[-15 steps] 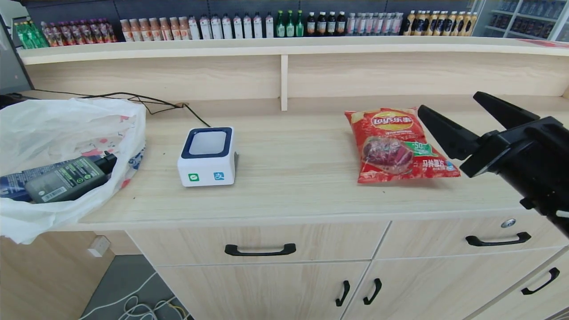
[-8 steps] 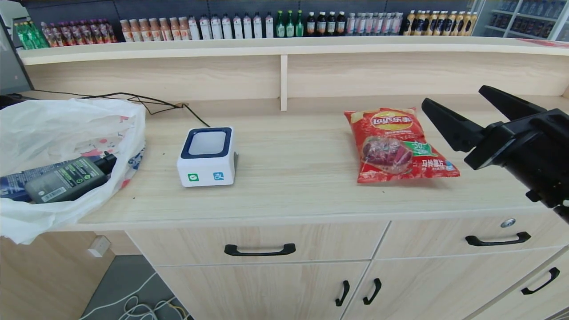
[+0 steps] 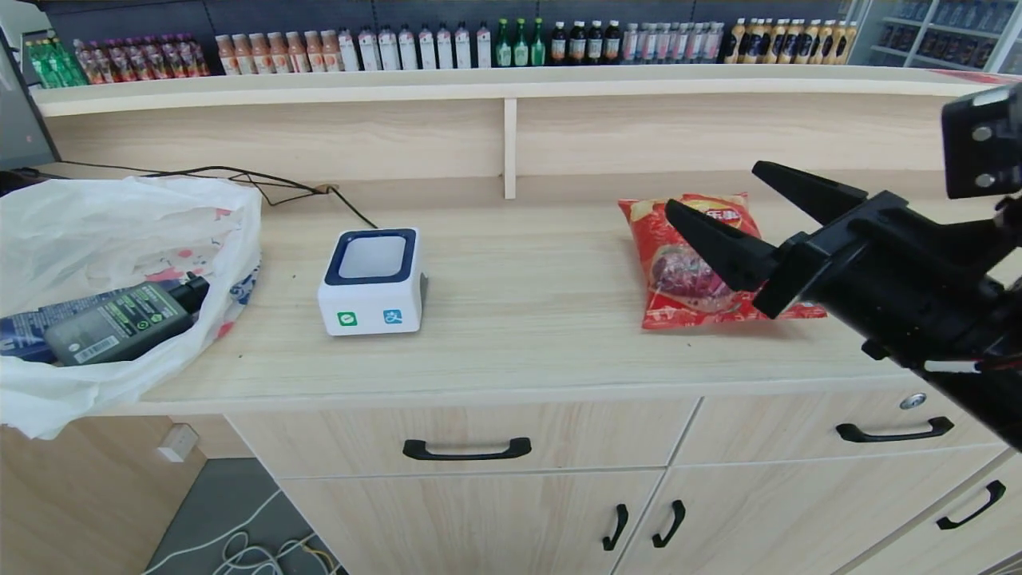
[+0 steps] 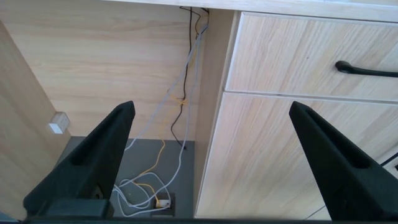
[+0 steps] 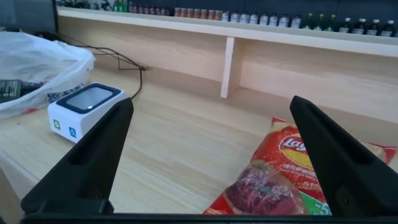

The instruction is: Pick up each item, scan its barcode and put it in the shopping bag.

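Observation:
A red bag of chips [image 3: 691, 279] lies flat on the wooden counter [image 3: 519, 319], right of centre; it also appears in the right wrist view [image 5: 280, 186]. My right gripper [image 3: 746, 216] hovers open over the bag's right half, fingers spread wide with nothing between them [image 5: 211, 162]. The white barcode scanner [image 3: 372, 280] with a dark-rimmed window stands mid-counter [image 5: 84, 109]. At the counter's left end the white shopping bag [image 3: 96, 239] lies open, holding a dark green bottle [image 3: 120, 319]. My left gripper [image 4: 211, 162] hangs open below counter level, facing cabinet fronts and floor cables.
The scanner's black cable [image 3: 239, 176] runs along the counter's back to the left. A raised shelf wall [image 3: 511, 136] with a divider closes off the back. Drawers and doors with black handles [image 3: 467, 449] sit under the counter. Bottles line the far shelf [image 3: 479, 44].
My right gripper has swung left and forward, from beside the chips to over their right half, still open. Chips, scanner and shopping bag have not moved.

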